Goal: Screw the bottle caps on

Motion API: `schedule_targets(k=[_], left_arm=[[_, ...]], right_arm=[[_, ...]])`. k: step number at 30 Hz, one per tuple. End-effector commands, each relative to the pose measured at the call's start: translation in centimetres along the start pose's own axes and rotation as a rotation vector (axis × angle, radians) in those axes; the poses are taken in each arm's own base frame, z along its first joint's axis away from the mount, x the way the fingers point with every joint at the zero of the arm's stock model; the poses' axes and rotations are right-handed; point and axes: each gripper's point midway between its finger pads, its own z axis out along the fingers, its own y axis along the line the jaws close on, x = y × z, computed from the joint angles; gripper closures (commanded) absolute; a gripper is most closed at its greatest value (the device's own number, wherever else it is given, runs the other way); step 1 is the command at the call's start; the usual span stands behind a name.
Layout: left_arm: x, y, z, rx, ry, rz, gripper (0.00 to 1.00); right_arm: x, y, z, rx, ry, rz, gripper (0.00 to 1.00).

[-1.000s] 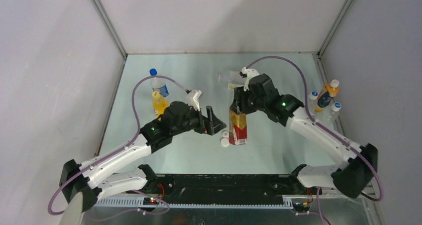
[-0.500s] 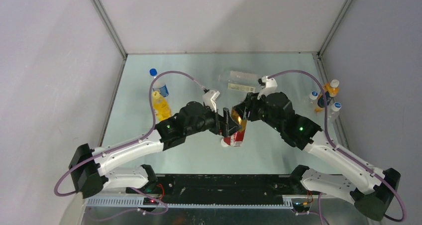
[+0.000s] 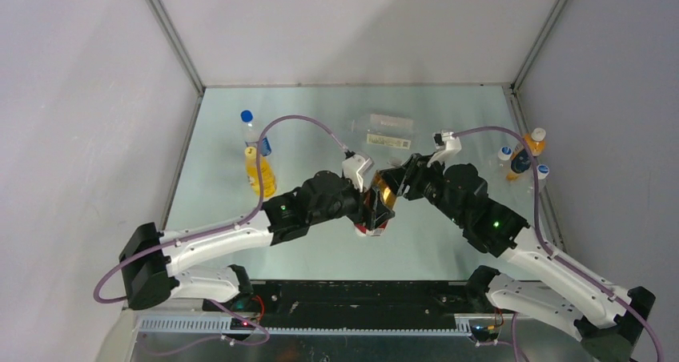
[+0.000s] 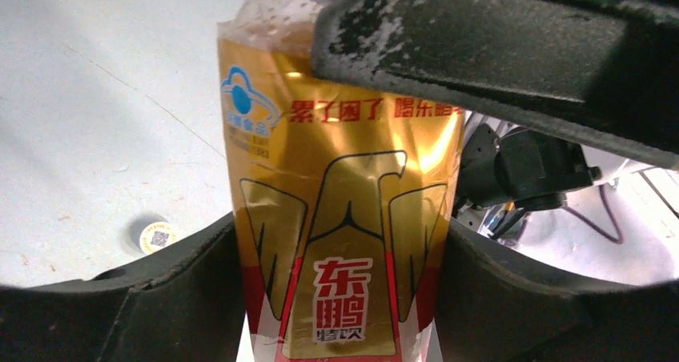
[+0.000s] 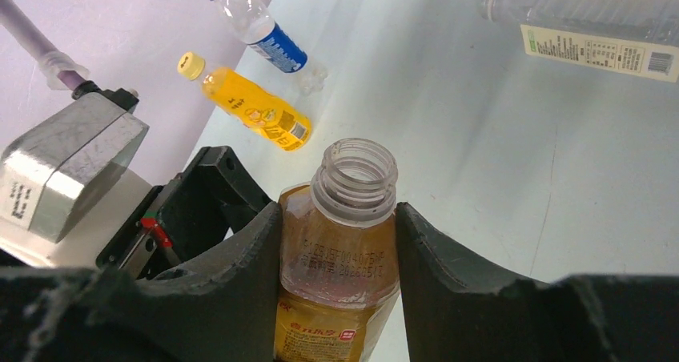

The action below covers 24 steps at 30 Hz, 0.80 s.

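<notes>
Writing on brown-drink bottle (image 4: 344, 218): 东鹏特饮 — red on gold; neck uncapped.

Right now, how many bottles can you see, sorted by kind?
Orange-drink bottles: 2
Blue-labelled water bottles: 3
Wide clear bottle: 1
Brown-drink bottle: 1
Total: 7

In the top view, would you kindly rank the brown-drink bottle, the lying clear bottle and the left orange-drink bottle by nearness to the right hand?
1. Brown-drink bottle, gripped in the right hand, centre.
2. Clear bottle, lying toward the back.
3. Orange-drink bottle, far left.
</notes>
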Motion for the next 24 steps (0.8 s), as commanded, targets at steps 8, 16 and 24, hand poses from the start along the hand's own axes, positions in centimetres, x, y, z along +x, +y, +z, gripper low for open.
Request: schedule_targets(k=[8, 16, 24], left_arm=[[-1.4, 1.5, -0.4, -0.078, -0.070, 0.150, 0.47], [-1.2, 5.0, -3.3, -0.224, -0.081, 0.293, 0.49], [-1.9, 8.6, -7.3, -0.410, -0.128, 0.379, 0.69]], right_arm=[[-1.2, 2.1, -0.2, -0.105, -0.063, 0.029, 0.36], [-2.1, 2.6, -1.4, -0.150, 0.036, -0.030, 0.01], [-2.9, -1.8, -2.7, -0.021, 0.223, 0.097, 0.01]])
